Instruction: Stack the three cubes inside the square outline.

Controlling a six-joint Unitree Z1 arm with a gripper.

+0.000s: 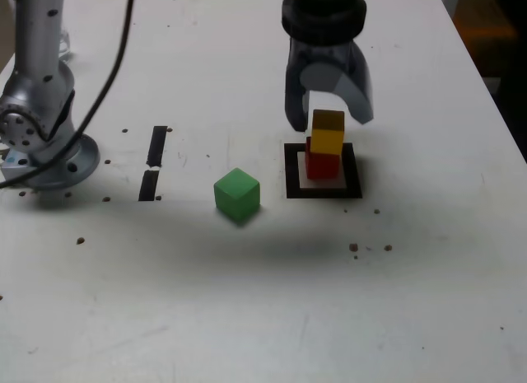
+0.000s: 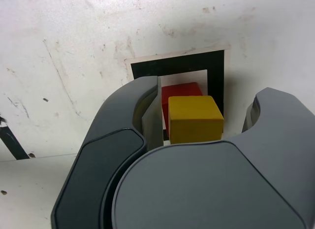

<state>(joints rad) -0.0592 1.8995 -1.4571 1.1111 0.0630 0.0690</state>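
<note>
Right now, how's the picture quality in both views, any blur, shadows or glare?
Exterior view: soft, slightly grainy; a broad diffuse shadow lies on the table in front of the green cube; no harsh glare. Wrist view: the gripper fills the foreground, smooth and soft-edged; the yellow cube and the square outline look fairly sharp, evenly lit.

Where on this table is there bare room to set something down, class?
Free: the wide near stretch of table in front of the green cube. Crowded: the square outline, with yellow cube on red cube and the gripper above.
</note>
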